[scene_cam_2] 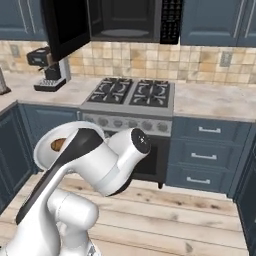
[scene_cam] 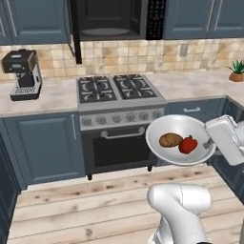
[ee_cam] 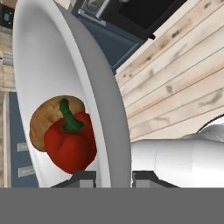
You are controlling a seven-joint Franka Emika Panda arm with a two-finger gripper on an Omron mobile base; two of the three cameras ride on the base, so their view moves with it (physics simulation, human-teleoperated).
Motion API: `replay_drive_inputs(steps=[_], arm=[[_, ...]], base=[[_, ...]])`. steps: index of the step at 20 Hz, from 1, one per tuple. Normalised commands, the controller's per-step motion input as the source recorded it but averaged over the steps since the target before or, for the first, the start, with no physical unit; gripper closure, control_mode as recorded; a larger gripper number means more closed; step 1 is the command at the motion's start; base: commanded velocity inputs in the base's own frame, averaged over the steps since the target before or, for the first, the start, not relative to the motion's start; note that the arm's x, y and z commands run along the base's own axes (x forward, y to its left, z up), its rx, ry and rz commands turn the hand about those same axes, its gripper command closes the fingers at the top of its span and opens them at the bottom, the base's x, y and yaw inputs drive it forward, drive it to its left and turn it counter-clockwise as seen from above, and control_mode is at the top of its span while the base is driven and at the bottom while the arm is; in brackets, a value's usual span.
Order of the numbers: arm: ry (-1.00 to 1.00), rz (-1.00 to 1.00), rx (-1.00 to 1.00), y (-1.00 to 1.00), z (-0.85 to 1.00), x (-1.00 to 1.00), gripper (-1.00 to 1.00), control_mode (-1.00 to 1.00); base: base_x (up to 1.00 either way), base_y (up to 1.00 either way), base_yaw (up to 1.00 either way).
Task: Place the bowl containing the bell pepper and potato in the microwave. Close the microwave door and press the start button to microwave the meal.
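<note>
Carrying step: hand [ee_cam: 113, 177] pinching bowl [scene_cam: 164, 128] rim, pepper [scene_cam: 188, 145] and potato [scene_cam: 170, 140] inside, well below microwave [scene_cam: 114, 19]. Door [scene_cam_2: 64, 30] seemingly open. Next: lift level into cavity.

Bowl [scene_cam: 164, 126] smooth glossy white; bell pepper [scene_cam: 188, 144] shiny red; potato [scene_cam: 170, 140] matt brown; floor [scene_cam: 95, 205] pale wood planks.

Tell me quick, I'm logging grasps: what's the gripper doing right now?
Gripper: shut on the rim of the bowl, which holds the potato and bell pepper.
</note>
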Motion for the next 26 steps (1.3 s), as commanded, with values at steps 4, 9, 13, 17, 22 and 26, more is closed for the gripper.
replay_drive_inputs(steps=[4,9,13,17,22,26], arm=[[0.00,0.00,0.00,0.00,0.00,0.00,1.00,1.00],[0.00,0.00,0.00,0.00,0.00,0.00,1.00,1.00],[0.00,0.00,0.00,0.00,0.00,0.00,1.00,1.00],[0.00,0.00,0.00,0.00,0.00,0.00,1.00,1.00],[0.00,0.00,0.00,0.00,0.00,0.00,1.00,1.00],[0.00,0.00,0.00,0.00,0.00,0.00,1.00,1.00]], base=[[0.81,0.00,0.00],[0.79,0.00,0.00],[0.80,0.00,0.00],[0.76,0.00,0.00],[0.69,0.00,0.00],[0.56,0.01,0.00]])
